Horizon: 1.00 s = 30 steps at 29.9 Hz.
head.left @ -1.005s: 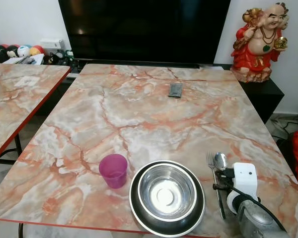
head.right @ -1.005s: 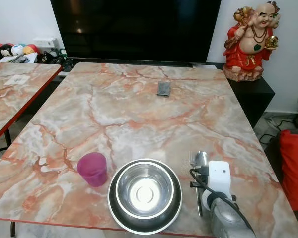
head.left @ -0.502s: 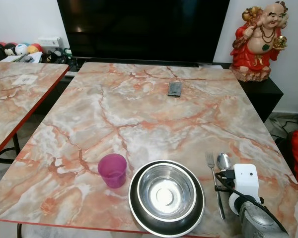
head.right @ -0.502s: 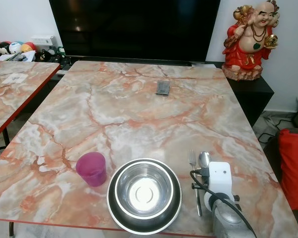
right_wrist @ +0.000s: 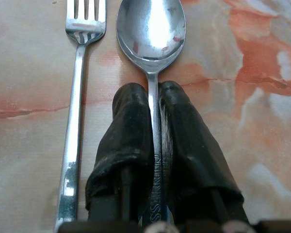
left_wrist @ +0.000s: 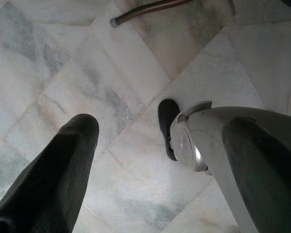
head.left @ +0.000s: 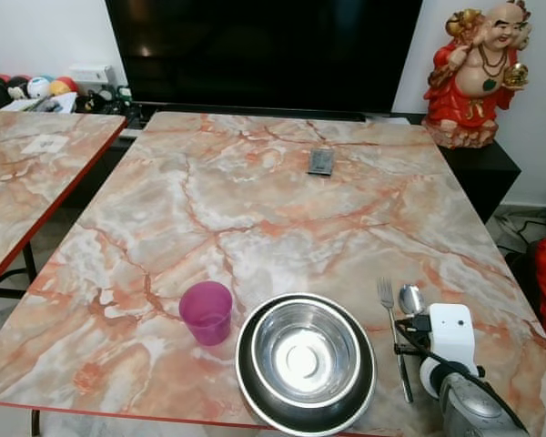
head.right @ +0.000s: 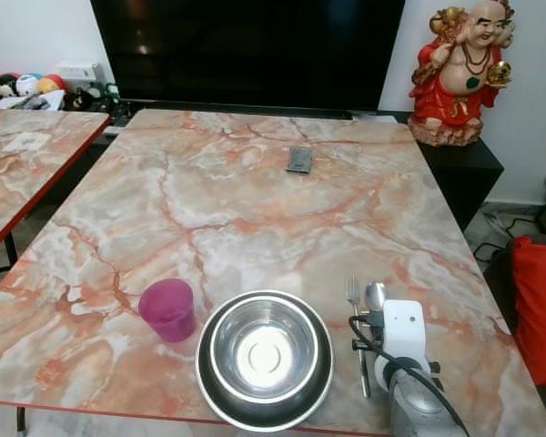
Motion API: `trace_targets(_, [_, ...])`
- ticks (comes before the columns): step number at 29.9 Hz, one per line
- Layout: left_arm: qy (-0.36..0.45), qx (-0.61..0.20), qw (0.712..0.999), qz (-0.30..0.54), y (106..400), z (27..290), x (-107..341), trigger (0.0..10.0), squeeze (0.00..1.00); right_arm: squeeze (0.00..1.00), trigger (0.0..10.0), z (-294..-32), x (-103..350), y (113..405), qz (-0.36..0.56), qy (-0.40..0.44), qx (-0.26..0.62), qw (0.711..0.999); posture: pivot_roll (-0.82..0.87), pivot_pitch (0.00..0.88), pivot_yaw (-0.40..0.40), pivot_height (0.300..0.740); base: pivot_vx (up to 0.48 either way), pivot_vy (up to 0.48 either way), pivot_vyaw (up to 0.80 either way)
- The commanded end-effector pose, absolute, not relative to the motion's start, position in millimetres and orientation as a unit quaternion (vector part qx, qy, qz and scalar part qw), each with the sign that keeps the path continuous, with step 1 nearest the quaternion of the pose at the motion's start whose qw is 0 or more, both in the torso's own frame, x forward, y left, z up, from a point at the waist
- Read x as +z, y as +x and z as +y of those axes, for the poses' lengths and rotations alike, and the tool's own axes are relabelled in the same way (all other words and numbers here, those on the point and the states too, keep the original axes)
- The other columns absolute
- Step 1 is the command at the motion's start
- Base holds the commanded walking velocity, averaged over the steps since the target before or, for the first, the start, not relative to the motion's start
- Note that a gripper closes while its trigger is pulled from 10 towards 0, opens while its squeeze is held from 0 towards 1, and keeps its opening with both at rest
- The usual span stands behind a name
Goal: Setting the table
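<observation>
The right gripper (right_wrist: 153, 121) is clenched on the spoon (right_wrist: 152, 34), its two black fingers (right_wrist: 128, 126) pinching the handle low against the table (head.left: 255, 182), probably so the spoon can be laid flat and square beside the fork (right_wrist: 75, 111). The spoon lies at the table's near right corner, just right of the fork and near the bowl (head.left: 306, 350), which sits in a dark plate (head.left: 255, 382); a purple cup (head.left: 207, 312) stands just left of them, so the setting looks close to done. The spoon's long axis runs away from the robot, bowl end pointing toward the far edge and the TV (head.left: 264, 55), parallel to the fork, tips about level. The left gripper (left_wrist: 155, 160) hangs idle over the floor, fingers spread and holding nothing.
</observation>
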<state>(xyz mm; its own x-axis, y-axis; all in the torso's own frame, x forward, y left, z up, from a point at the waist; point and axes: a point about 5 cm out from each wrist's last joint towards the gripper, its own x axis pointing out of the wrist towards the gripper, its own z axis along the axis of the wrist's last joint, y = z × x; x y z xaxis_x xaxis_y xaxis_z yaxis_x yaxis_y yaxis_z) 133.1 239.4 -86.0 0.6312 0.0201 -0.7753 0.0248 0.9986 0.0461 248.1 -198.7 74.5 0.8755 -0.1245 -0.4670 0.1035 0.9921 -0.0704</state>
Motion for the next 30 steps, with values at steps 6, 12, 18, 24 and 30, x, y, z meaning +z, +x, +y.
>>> trace_targets(6, [0.033, 0.001, 0.9, 0.435, 130.5, 243.3, -86.2, 10.0, 0.0, 0.0, 10.0, -197.6, 73.6, 245.5, 0.249, -0.024, -0.058, 0.966, -0.04, 0.096, -0.014, 0.74, 0.0, 0.0, 0.0])
trace_targets(12, [0.033, 0.0, 0.9, 0.435, 130.4, 243.6, -86.1, 10.0, 0.0, 0.11, 10.0, -197.3, 73.6, 245.4, 0.25, -0.025, -0.058, 0.966, -0.04, 0.096, -0.013, 0.74, 0.0, 0.0, 0.0])
trace_targets(18, [0.033, 0.0, 0.9, 0.435, 130.5, 243.8, -86.0, 10.0, 0.0, 0.2, 10.0, -197.1, 73.6, 245.3, 0.25, -0.024, -0.058, 0.966, -0.04, 0.097, -0.013, 0.74, 0.0, 0.0, 0.0])
trace_targets(24, [0.034, 0.0, 0.9, 0.435, 130.8, 243.9, -85.9, 10.0, 0.0, 0.21, 10.0, -197.0, 73.7, 245.7, 0.249, -0.023, -0.058, 0.966, -0.04, 0.097, -0.012, 0.74, 0.0, 0.0, 0.0])
trace_targets(30, [0.033, 0.0, 0.9, 0.434, 130.9, 243.8, -85.8, 10.0, 0.0, 0.35, 10.0, -197.2, 74.0, 245.9, 0.25, -0.025, -0.058, 0.966, -0.04, 0.097, -0.012, 0.74, 0.0, 0.0, 0.0])
